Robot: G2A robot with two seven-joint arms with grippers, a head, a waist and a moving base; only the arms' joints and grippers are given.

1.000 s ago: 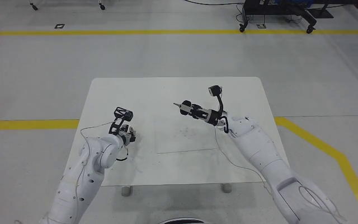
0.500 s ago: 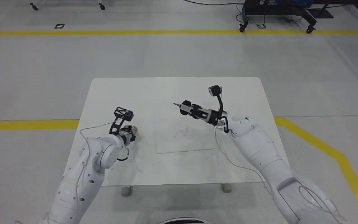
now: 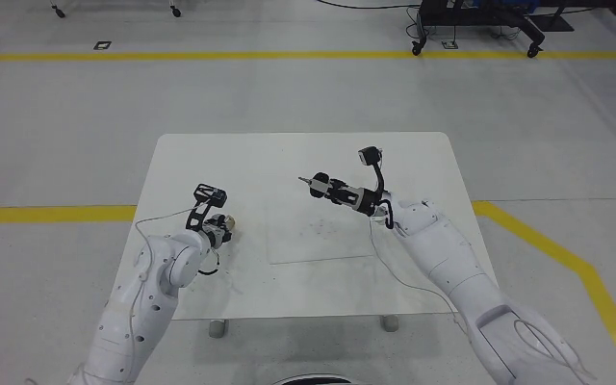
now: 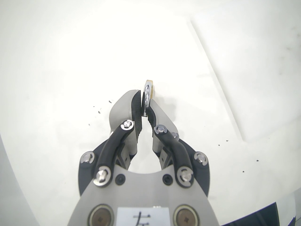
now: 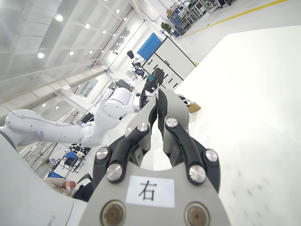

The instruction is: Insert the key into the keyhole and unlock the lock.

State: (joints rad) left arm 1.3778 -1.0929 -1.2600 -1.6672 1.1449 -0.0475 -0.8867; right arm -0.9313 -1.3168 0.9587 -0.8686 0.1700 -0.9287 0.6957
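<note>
- Two claws are clenched: the left claw [image 3: 222,231] grips the lock [image 4: 148,90] by its chrome shackle, left of centre in the top view. The right claw [image 3: 317,184] grips the key [image 3: 305,179].
- The key's long axis points frame-left toward the lock, well apart.
- The keyhole cannot be made out.
</note>
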